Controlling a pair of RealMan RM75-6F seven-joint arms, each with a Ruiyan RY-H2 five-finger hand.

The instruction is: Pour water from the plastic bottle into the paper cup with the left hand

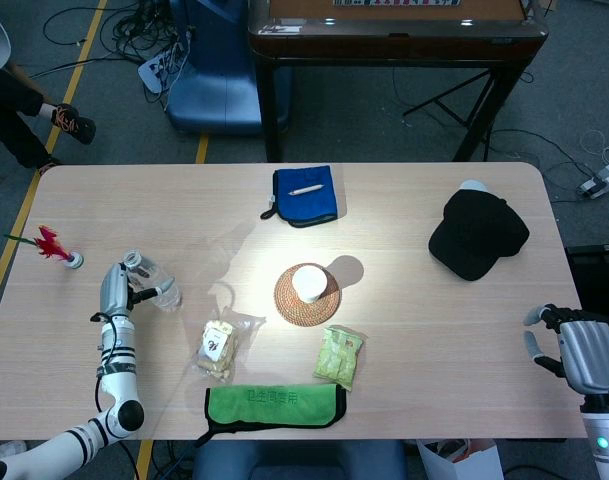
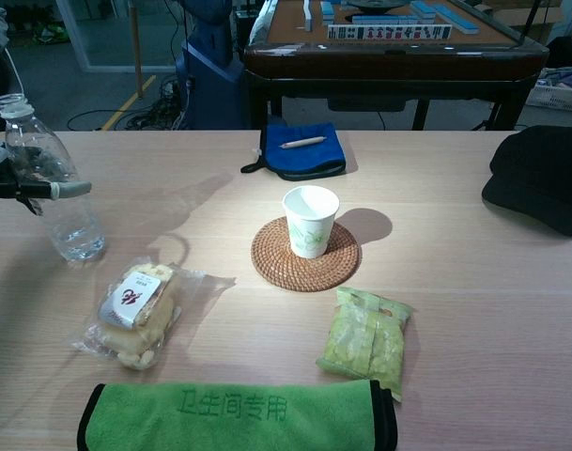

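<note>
— Room along the edges?
— Crowded at the near edge: green towel point(image 1: 274, 404) right on it, with a snack bag point(image 1: 216, 349) and a green packet point(image 1: 339, 357) just behind. Blue pouch point(image 1: 305, 195) at the middle of the far edge, a pen point(image 1: 305, 188) lying on it. Black cap point(image 1: 476, 235) near the far right corner. Small red flower point(image 1: 52, 245) by the left edge. Bare tabletop point(image 1: 444, 330) across the near right quarter, and a bare strip between the left edge and the centre.

— Bottle?
— Plastic bottle point(image 2: 49, 179) close to the left edge, upright, base on the wood. Long axis near vertical, open mouth up, a little water in the bottom.

— Left hand?
— Left hand point(image 1: 120, 289) wrapped around the bottle at mid-height, fingers point(image 2: 58, 189) across its front. Grasping it.

— Cup?
— Paper cup point(image 2: 310, 221) upright on a round woven coaster point(image 2: 304, 255) about the middle of the table, mouth up, well apart from the bottle. Open wood between them.

— Right hand?
— Right hand point(image 1: 573, 350) by the near right corner, over the right edge, seen only from the head camera. Fingers spread, holding nothing.
</note>
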